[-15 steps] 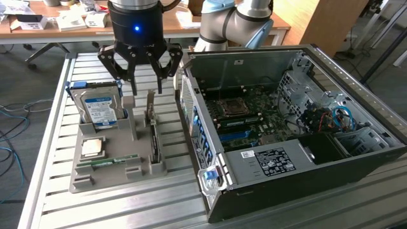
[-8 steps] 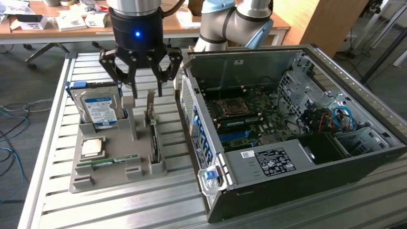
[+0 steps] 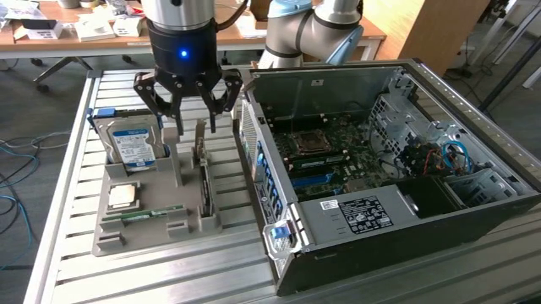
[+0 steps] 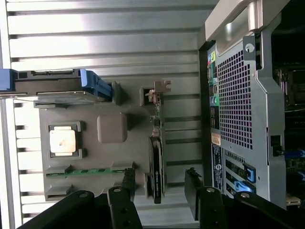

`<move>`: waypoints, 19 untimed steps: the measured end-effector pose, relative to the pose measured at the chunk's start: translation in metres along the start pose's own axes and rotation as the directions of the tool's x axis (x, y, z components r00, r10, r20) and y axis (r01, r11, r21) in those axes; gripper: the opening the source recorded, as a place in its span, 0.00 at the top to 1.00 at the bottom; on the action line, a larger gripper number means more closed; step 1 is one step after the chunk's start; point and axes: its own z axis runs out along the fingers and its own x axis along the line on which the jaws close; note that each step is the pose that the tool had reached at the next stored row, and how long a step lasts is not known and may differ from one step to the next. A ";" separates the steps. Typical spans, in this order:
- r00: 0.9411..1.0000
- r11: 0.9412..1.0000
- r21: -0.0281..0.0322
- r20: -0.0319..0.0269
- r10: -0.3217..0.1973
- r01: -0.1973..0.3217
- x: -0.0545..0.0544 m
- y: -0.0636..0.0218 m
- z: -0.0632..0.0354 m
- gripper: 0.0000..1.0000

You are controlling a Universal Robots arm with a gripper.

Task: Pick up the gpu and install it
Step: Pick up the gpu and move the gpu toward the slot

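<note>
The gpu (image 3: 204, 177) stands on its edge in a slot of the grey holder tray (image 3: 161, 234), a thin green card with a black round fan and a silver bracket at its far end. In the wrist view the gpu (image 4: 156, 157) is seen edge-on. My gripper (image 3: 196, 126) hangs open just above the far end of the card, touching nothing. In the wrist view the gripper (image 4: 159, 174) has one black finger on each side of the card's line, with nothing held between them.
The holder tray also carries a hard drive (image 3: 131, 142) with a blue-white label, a square processor chip (image 3: 124, 195) and a thin memory stick (image 3: 148, 214). An open computer case (image 3: 381, 164) lies on the exterior view's right, close beside the tray, on a slatted metal table (image 3: 169, 278).
</note>
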 end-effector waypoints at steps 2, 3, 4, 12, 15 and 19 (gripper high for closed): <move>1.000 1.000 0.000 0.000 0.000 0.000 0.000 -0.0001 0.0019 0.46; 1.000 1.000 0.000 0.000 0.000 0.000 0.000 -0.0001 0.0028 0.46; 1.000 1.000 0.000 0.000 0.000 0.000 0.000 -0.0002 0.0036 0.46; 1.000 1.000 0.000 0.000 0.000 0.000 0.000 -0.0004 0.0090 0.46; 1.000 1.000 0.000 0.000 0.000 0.000 0.000 -0.0005 0.0106 0.46; 1.000 1.000 0.000 0.000 0.000 0.000 0.000 -0.0006 0.0125 0.46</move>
